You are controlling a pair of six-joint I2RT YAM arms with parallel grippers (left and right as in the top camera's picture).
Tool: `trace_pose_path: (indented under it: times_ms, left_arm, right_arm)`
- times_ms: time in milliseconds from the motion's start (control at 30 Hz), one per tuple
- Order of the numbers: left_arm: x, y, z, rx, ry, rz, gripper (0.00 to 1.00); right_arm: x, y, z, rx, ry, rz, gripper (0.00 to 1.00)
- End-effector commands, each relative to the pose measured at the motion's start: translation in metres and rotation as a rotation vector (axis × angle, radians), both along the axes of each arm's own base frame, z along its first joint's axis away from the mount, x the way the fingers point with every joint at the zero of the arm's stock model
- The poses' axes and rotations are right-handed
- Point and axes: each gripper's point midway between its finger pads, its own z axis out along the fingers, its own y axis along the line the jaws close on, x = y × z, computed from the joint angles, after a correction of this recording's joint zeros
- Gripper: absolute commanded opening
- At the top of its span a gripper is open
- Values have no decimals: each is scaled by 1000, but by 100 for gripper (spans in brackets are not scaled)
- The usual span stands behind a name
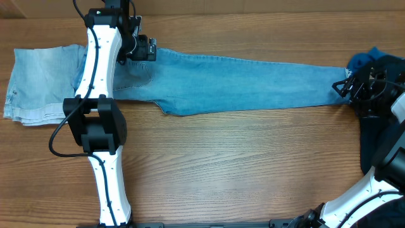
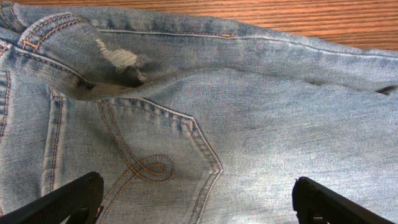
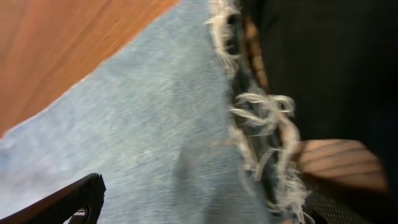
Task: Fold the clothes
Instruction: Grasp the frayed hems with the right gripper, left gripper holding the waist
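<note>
Across the upper half of the overhead frame, the jeans (image 1: 240, 82) are lying stretched on the table (image 1: 240, 158). The left gripper (image 1: 149, 50) is hovering wide open over a back pocket (image 2: 155, 155); the right gripper (image 1: 345, 86) is gaping wide at the frayed hem (image 3: 261, 124).

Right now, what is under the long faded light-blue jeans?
Only the brown wooden table and a dark blue cloth show around the faded light-blue jeans. Anything beneath is covered; the white left arm hides the waist edge.
</note>
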Motion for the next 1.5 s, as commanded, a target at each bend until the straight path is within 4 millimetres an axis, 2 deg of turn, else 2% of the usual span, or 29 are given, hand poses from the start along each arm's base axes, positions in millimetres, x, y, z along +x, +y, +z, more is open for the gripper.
trace_pose_path:
  times_ms: [0,200,267,367,433,567,700,833,933,967,1000,1067,1233,1367,1467]
  left_arm:
    - [4,-2,20,-17,-44,7,100]
    - [4,-2,20,-17,-44,7,100]
    - [4,-2,20,-17,-44,7,100]
    - [4,-2,20,-17,-44,7,100]
    - [4,-2,20,-17,-44,7,100]
    - [4,-2,20,-17,-44,7,100]
    - [4,-2,20,-17,-45,7,100]
    - [4,-2,20,-17,-44,7,100]
    - [4,-2,20,-17,-44,7,100]
    - [4,-2,20,-17,-44,7,100]
    - [4,-2,20,-17,-44,7,100]
    - [4,-2,20,-17,-44,7,100]
    - [4,-2,20,-17,-44,7,100]
    - [4,-2,20,-17,-44,7,100]
    - [4,-2,20,-17,-44,7,100]
  right_arm:
    - [5,21,9,129,-72,48,99]
    - [6,24,13,150,-91,59,98]
    - [9,25,16,154,-108,67,89]
    - [9,25,16,150,-109,68,88]
    - [10,24,16,143,-113,68,84]
    - [5,11,-2,50,-36,27,83]
    - [3,18,-13,26,-30,35,82]
    - [3,27,-22,15,-40,53,72]
    - [4,27,-22,14,-43,53,47]
    - [2,24,-21,18,-37,46,25]
    - [1,23,-21,22,-31,42,14]
    - [0,21,-18,27,-21,37,4]
    - [-3,7,-14,-35,77,4,4]
    - [1,14,-11,-44,86,23,4]
    - [1,10,-16,-117,130,19,4]
